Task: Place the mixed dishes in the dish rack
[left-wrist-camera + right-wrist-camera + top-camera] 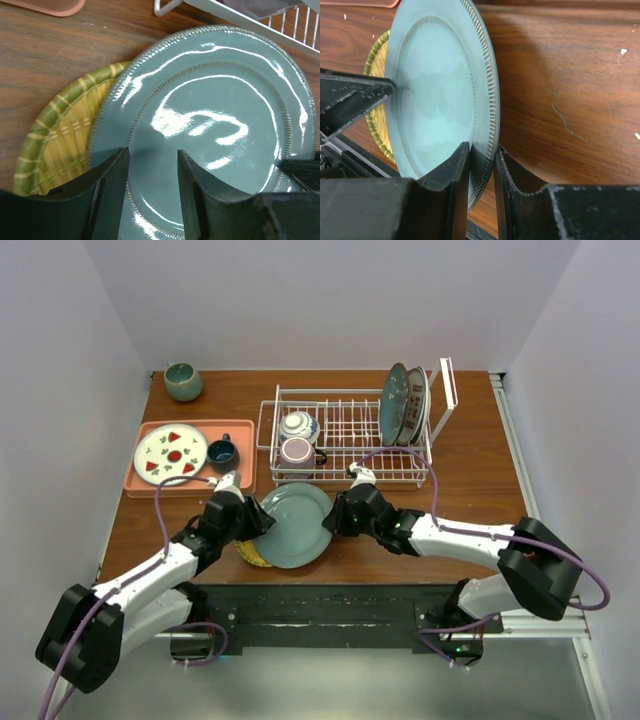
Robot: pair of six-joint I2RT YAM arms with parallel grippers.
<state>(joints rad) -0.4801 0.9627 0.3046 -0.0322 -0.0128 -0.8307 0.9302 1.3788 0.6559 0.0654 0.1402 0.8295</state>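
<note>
Plate pick-up at the table's near edge: the right gripper [482, 150] has closed on the rim of the teal plate [440, 90], one finger on the face and the other behind the edge. The plate lies in front of the dish rack [350, 430], overlapping the yellow plate [60, 135] on the wooden table [470, 480].

On the opposite side, the left gripper [152, 152] has its jaws partly apart and holds nothing. Its fingertips are at the plate's face near the rim, apparently steadying it. From the wrist view it is hard to say whether they press on the plate or merely hover close.

In the rack, a bowl [298, 425] and a mug [297, 451] sit at the left end, and two upright plates [395, 405] stand at the right against the tall end piece. The teal plate therefore looks to be the dish now in hand, with the yellow one to follow.

The next move appears to call for raising the teal plate clear of the yellow one, turning it on edge, and carrying it back over the rack's front rail. It would then go down between free prongs in the middle rows. A pinch on one edge of a glazed plate could slip as it tips, so a slow lift seems wise, and the left arm must clear the path.
</note>
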